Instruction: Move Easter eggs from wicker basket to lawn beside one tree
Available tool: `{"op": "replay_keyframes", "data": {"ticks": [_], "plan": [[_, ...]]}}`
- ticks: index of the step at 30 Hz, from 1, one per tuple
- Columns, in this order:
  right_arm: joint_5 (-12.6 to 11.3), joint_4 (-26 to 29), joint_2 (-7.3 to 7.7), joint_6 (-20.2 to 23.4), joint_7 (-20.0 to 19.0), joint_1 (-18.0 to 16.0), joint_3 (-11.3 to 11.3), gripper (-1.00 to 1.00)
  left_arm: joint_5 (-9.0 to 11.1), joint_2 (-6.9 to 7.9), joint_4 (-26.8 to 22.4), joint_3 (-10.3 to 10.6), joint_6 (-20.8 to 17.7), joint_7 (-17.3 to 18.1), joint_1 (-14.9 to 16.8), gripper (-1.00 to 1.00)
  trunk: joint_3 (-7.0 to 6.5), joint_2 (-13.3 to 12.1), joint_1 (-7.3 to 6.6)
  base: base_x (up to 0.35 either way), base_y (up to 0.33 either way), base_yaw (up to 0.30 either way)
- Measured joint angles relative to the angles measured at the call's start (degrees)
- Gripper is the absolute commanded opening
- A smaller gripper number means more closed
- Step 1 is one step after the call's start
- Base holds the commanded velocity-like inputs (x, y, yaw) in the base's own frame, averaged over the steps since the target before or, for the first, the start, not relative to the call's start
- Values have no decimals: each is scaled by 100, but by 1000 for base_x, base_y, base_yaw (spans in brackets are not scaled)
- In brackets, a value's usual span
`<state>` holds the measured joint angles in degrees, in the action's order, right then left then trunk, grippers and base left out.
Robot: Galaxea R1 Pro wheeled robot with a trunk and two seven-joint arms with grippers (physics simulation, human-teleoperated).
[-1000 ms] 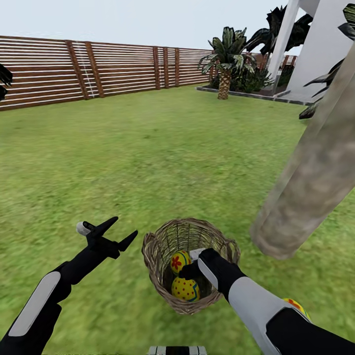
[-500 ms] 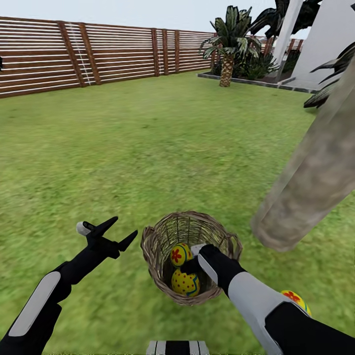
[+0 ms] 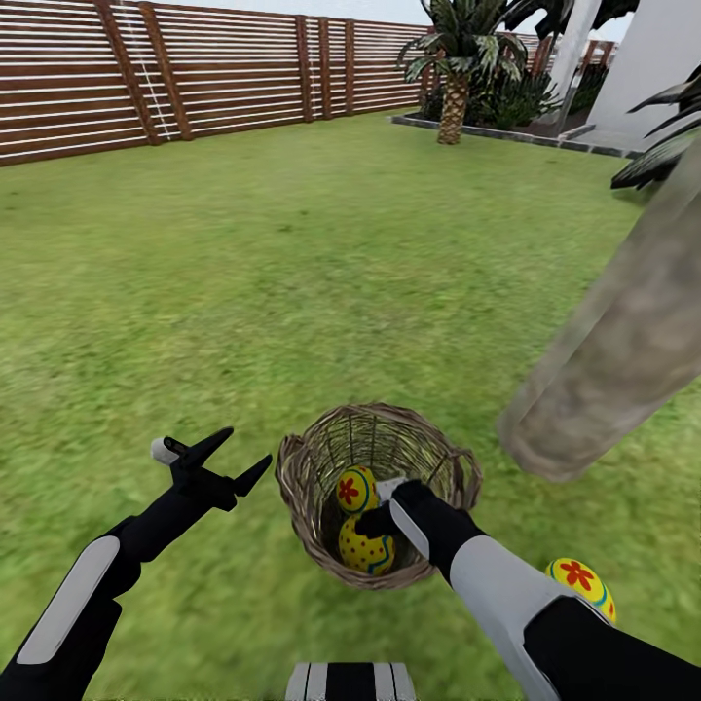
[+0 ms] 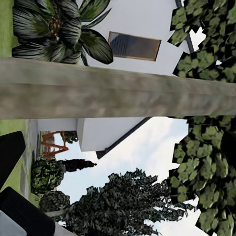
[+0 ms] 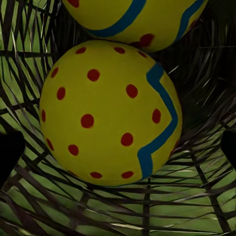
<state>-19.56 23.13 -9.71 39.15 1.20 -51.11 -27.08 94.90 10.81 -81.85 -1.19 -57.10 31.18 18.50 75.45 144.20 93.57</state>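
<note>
Head view: right end effector (image 3: 382,519) reaches down inside the basket (image 3: 297,477), its fingers hidden, so whether it is spread or pinching cannot be told. Just ahead of it lies a dotted egg (image 3: 366,548), with a flower egg (image 3: 354,489) touching that one's far side. Beside the right forearm, a third egg (image 3: 578,580) sits on the lawn (image 3: 292,282) near the trunk (image 3: 608,360). Left end effector (image 3: 231,455) hangs spread and empty, well apart. Likely two eggs placed, one left.

Fenced home garden: lawn (image 3: 292,263), slat fence (image 3: 195,78), house (image 3: 652,68).
</note>
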Motion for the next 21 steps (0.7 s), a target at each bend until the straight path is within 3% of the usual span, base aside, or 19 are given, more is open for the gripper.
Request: {"op": "replay_keyframes", "data": {"ticks": [14,21], "plan": [[5,72,0,-38,-33,0,-16,100,0,0,2,0,3,1,1,100,310,19,36,0,0,0],[21,64,10,-352,-39,0,-26,100,0,-4,3,0,5,0,0,100,466,28,54,0,0,0]]}}
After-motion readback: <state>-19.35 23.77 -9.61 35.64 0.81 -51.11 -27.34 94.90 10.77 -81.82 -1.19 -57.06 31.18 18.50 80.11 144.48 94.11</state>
